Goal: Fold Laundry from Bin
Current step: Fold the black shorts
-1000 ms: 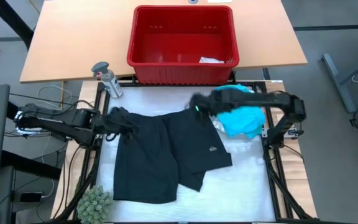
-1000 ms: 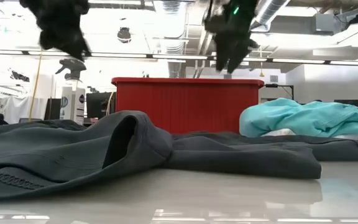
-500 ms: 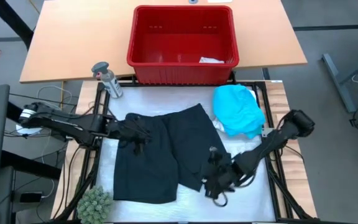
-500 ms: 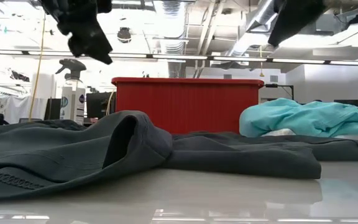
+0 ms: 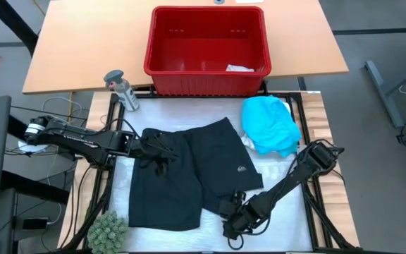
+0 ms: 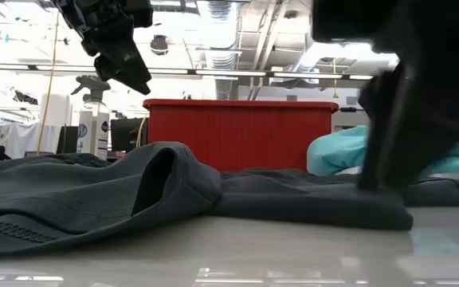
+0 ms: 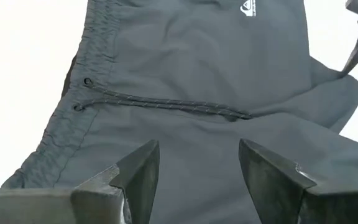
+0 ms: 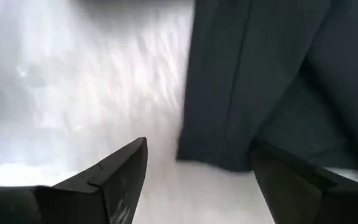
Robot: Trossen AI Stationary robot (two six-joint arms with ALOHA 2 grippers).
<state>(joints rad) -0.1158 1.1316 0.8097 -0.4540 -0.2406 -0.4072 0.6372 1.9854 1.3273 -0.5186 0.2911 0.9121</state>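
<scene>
A pair of black shorts (image 5: 189,173) lies spread flat on the white worktop (image 5: 280,212), its waistband with the drawstring toward the red bin and a small white logo on the leg nearer the right arm. The left hand (image 5: 162,156) hangs above the waistband end of the shorts, its two fingers (image 7: 138,171) parted with nothing between them; in its wrist view the drawstring and eyelets lie just ahead of the fingertips, and the low view shows this hand raised clear of the cloth. The right hand (image 5: 232,224) is down at the near corner of the shorts' hem, fingers spread wide and released, with the edge of the dark fabric lying between and just ahead of them in its wrist view; whether it touches the cloth cannot be told. A turquoise shirt (image 5: 270,125) sits bunched on the worktop beside the shorts, on the right arm's side. Beyond it, on the wooden table, stands the red bin (image 5: 206,49), with a small pale piece (image 5: 240,68) lying in its corner. A spray bottle (image 5: 120,89) stands near the bin.
</scene>
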